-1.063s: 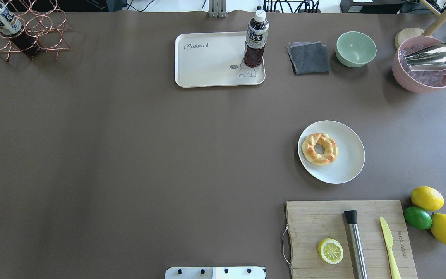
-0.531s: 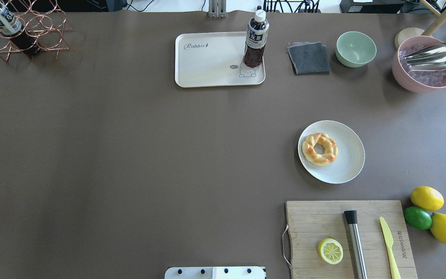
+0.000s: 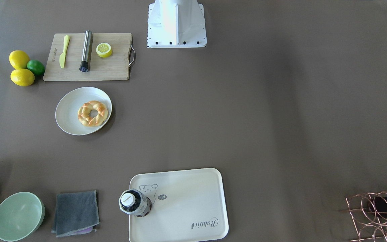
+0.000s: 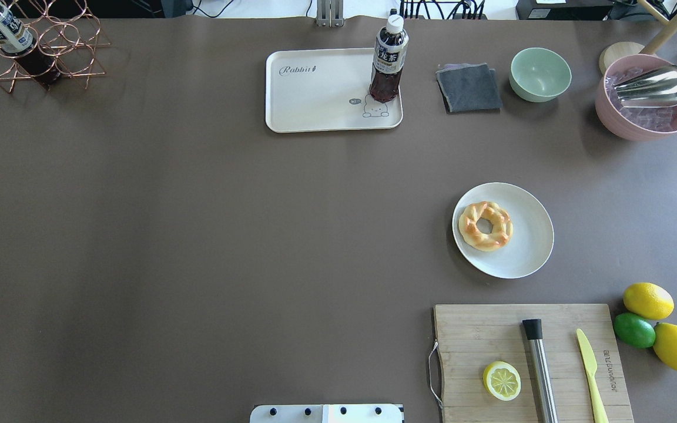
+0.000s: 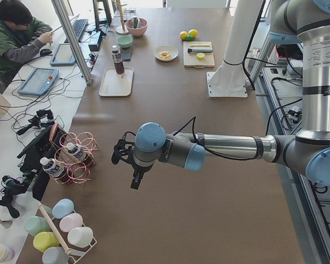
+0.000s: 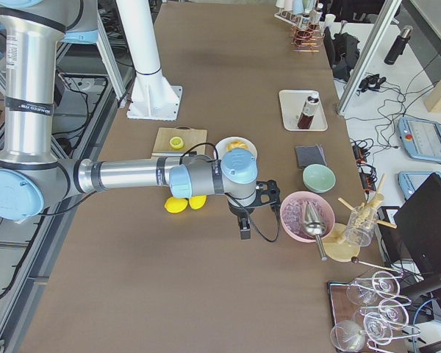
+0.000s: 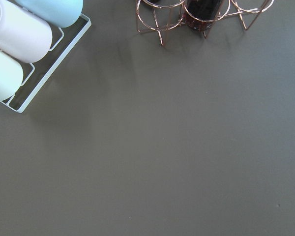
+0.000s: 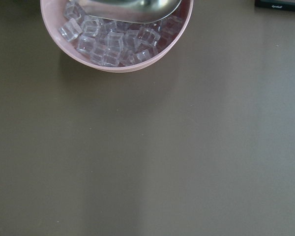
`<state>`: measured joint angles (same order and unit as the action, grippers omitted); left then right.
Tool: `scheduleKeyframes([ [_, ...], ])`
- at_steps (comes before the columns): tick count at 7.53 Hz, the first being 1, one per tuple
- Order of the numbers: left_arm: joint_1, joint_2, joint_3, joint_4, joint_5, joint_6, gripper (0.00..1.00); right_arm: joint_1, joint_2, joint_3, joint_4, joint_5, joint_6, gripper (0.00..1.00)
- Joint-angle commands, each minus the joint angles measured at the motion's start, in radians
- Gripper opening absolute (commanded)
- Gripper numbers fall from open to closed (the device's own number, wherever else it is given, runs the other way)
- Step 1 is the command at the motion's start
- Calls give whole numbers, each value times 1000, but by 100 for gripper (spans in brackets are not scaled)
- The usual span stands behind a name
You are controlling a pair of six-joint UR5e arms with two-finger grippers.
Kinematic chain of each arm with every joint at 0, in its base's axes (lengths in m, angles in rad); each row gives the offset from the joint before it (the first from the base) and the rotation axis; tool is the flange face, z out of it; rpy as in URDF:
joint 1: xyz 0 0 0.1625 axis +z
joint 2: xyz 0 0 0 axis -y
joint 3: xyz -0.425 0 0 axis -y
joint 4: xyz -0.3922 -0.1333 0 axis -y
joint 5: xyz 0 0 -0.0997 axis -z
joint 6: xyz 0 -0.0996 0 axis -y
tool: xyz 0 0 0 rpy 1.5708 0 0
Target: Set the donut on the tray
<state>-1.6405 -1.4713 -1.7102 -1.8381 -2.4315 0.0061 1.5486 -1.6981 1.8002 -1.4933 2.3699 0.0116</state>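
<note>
While the donut [image 4: 485, 226] lies flat on the 9 o'clock side of a round white plate [image 4: 529, 252], the tray [image 4: 315, 97] sits well apart toward 11 o'clock on the brown desk [image 4: 197, 235]. An upright bottle [image 4: 388, 64] stands at the tray's 3 o'clock edge. At opposite ends of the desk, the left claw [image 5: 133, 176] and the right claw [image 6: 244, 226] hang over bare surface; whether either is apart or together cannot be told.
</note>
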Motion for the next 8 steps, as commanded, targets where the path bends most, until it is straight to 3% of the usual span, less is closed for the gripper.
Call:
scheduleKeyframes([
  [1, 24, 0, -2, -38, -56, -9, 100, -129, 2, 7, 114, 19, 153, 100],
  [3, 59, -14, -2, -39, -116, -26, 100, -322, 1, -8, 392, -27, 554, 100],
  [4, 67, -14, -5, -71, -118, -67, 100, -443, 6, -9, 494, -116, 744, 100],
  [6, 71, -9, -5, -134, -118, -120, 100, -630, 64, -32, 561, -253, 988, 98],
  [8, 71, -10, -5, -138, -116, -121, 100, -738, 83, -60, 564, -345, 1038, 92],
])
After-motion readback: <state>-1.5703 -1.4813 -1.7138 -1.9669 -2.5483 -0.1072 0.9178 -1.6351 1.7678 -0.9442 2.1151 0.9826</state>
